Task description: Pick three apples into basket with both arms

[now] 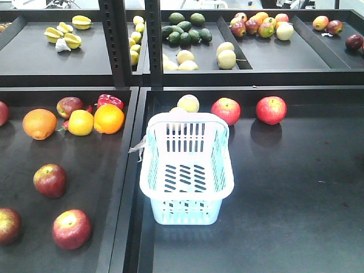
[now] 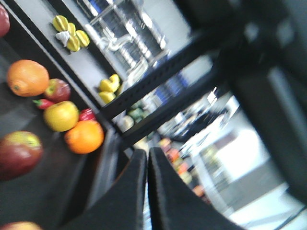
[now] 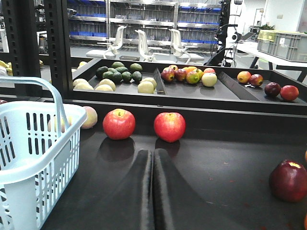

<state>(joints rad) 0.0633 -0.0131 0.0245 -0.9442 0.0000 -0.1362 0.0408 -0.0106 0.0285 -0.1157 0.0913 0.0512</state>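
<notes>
The pale blue basket point(image 1: 187, 211) stands empty at the left of the right-hand tray; its wall and handle also show in the right wrist view point(image 3: 33, 143). Three dark red apples lie in the left tray point(image 1: 50, 180) point(image 1: 71, 229) point(image 1: 8, 226); one shows blurred in the left wrist view point(image 2: 19, 152). Neither arm shows in the front view. My left gripper point(image 2: 147, 153) is shut and empty, in front of the left tray. My right gripper point(image 3: 153, 154) is shut and empty, low over the right tray, pointing between two bright red apples point(image 3: 119, 123) point(image 3: 169, 126).
Two oranges point(image 1: 40, 123) point(image 1: 108, 118), a yellow apple point(image 1: 81, 122) and a reddish apple point(image 1: 69, 106) sit at the back of the left tray. A pale fruit point(image 1: 188, 103) lies behind the basket. Another dark apple point(image 3: 288, 179) lies right of my right gripper. Black uprights point(image 1: 116, 40) divide the shelves.
</notes>
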